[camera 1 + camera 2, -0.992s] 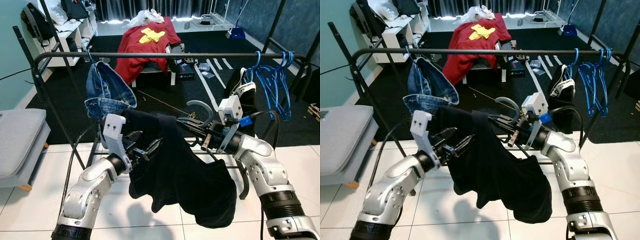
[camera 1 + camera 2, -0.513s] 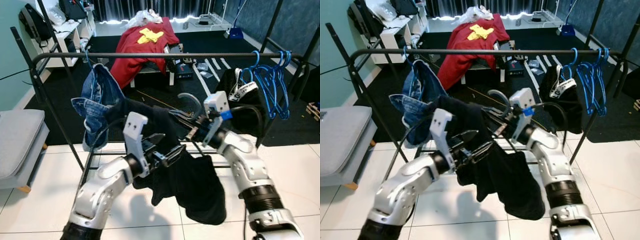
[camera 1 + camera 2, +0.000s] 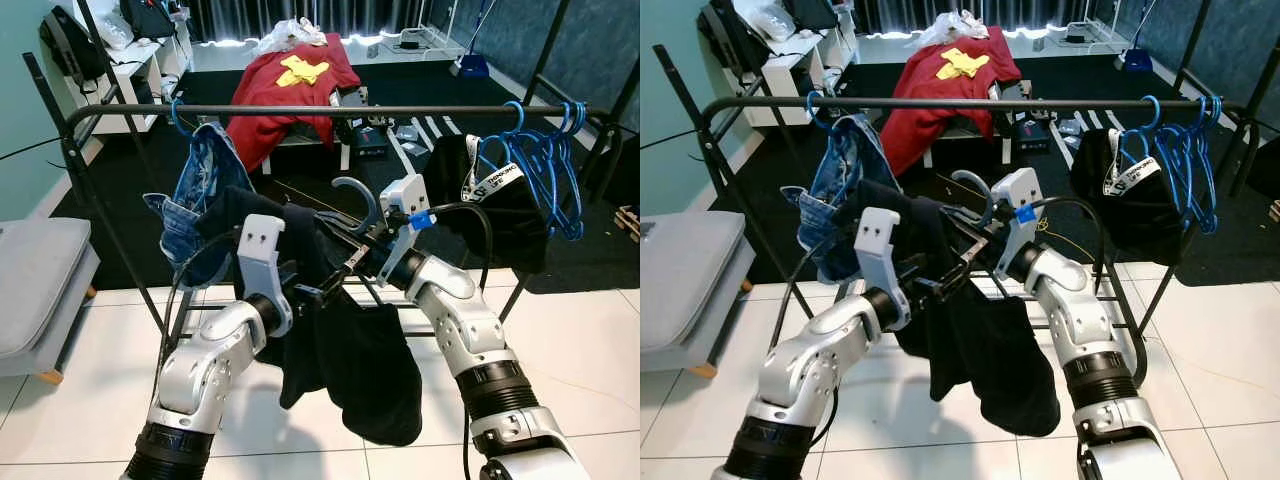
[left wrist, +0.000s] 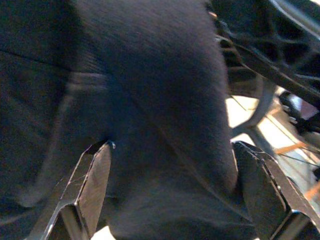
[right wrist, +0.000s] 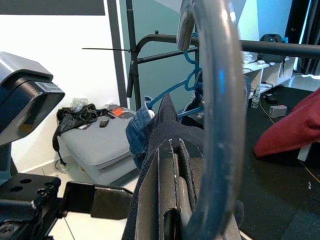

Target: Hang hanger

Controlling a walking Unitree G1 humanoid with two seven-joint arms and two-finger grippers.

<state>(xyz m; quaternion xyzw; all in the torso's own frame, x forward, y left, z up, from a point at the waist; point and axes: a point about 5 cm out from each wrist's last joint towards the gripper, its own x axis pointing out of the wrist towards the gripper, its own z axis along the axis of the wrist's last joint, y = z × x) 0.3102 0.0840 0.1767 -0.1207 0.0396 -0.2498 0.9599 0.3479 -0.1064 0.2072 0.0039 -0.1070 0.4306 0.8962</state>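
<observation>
I stand on pale floor tiles (image 3: 70,400) at the edge of a black carpet (image 3: 420,90), facing a black clothes rail (image 3: 300,110) that spans the scene at 12 o'clock. My right gripper (image 3: 345,262) is closed on the neck of the grey hanger (image 3: 352,187); its curved hook stands up just below the rail, apart from it. A black garment (image 3: 350,350) is draped on that hanger and sags toward the tiles. My left gripper (image 3: 315,292) presses into the garment's left side, and in the left wrist view the fingers (image 4: 90,180) stand apart with dark cloth bulging between them.

On the rail at 10 o'clock blue jeans (image 3: 200,190) hang from a blue hook. At 2 o'clock a second black garment (image 3: 500,210) hangs beside a bunch of blue hangers (image 3: 550,170).

Beyond the rail, at 12 o'clock, a red cloth with a yellow patch (image 3: 290,85) is thrown over furniture on the carpet. A white shelf unit (image 3: 130,70) stands at 11 o'clock, and a grey cushioned seat (image 3: 40,280) sits at 9 o'clock by the teal wall (image 3: 25,140).
</observation>
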